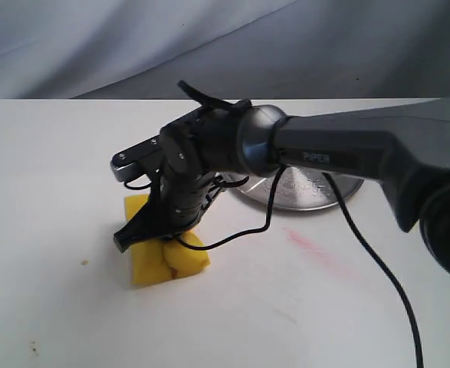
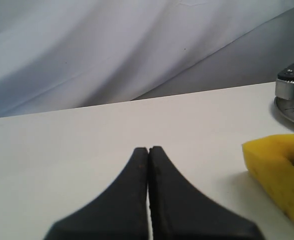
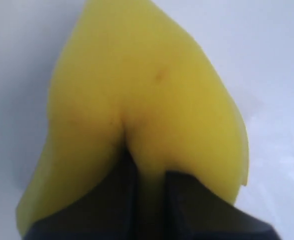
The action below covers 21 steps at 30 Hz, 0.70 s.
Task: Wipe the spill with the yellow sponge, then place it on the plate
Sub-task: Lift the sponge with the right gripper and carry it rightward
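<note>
The yellow sponge (image 1: 149, 270) rests on the white table at the left, pinched and creased in the middle. My right gripper (image 1: 160, 242) reaches across from the right and is shut on it; in the right wrist view its black fingers (image 3: 187, 200) dig into the sponge (image 3: 136, 85). The silvery plate (image 1: 316, 193) lies behind the right arm, partly hidden by it. No amber puddle shows; the sponge and gripper cover the table beneath them. My left gripper (image 2: 148, 150) is shut and empty, held well above bare table, with the sponge (image 2: 279, 170) off to its side.
A faint pink-red streak (image 1: 310, 245) marks the table to the right of the sponge. A tiny dark speck (image 1: 83, 263) lies to the sponge's left. A black cable (image 1: 378, 268) hangs from the right arm. Grey cloth backs the table's far edge.
</note>
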Available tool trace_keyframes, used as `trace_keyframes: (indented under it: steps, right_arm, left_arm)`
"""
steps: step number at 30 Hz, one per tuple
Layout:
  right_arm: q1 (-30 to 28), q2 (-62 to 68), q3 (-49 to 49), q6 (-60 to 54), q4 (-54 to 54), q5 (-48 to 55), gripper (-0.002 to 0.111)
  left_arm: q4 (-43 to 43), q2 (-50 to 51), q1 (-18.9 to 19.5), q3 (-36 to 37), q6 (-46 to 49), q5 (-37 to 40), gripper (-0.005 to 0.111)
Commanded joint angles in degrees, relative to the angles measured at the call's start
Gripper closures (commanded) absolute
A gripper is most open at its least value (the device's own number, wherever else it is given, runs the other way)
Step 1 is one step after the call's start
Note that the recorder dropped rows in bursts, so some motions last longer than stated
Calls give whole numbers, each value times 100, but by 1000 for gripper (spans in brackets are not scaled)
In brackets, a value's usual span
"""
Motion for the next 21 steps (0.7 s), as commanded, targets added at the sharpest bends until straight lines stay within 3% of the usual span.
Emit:
trace_keyframes:
  steps: [1,11,21]
  right_arm:
    - [304,154,243,-160,216,506,108]
    - [68,-1299,3157,-95,204,-716,108]
    - [-1315,-3038,5238,201,-16,-1041,108]
  left_arm:
    - [4,-20,5,-17,-59,-40,107]
    - [4,-20,5,-17,-59,-40,107]
    - [4,-20,5,-17,-59,-40,107]
